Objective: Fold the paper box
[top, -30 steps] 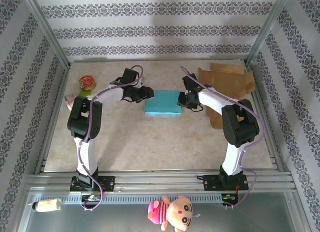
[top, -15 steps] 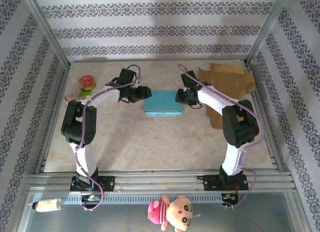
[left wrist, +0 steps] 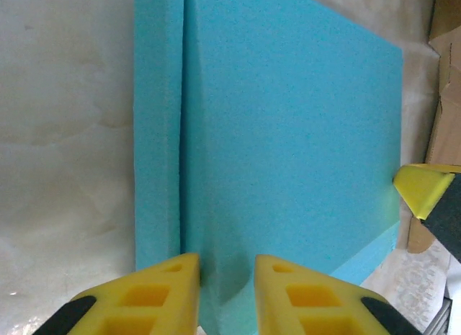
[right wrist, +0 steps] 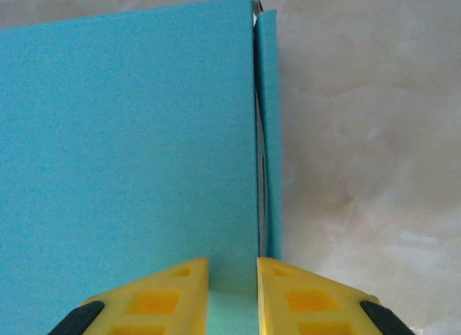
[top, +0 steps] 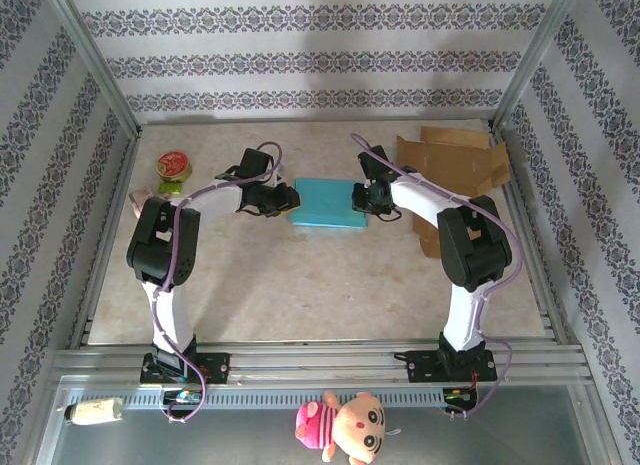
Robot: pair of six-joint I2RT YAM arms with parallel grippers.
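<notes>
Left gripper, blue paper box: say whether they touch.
Cannot tell. Left wrist view: blue paper box edge runs between the fingers of the left gripper; contact unclear.

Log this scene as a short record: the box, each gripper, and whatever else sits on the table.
task object: blue paper box, lying flat on the table, midway between the two arms
left gripper: at the box's left end, jaws narrowly apart with the box edge between them; grip unclear
right gripper: at the box's right end, jaws narrowly apart over the box edge; grip unclear
other items: flattened brown cardboard at the far right; round tin at the far left
</notes>
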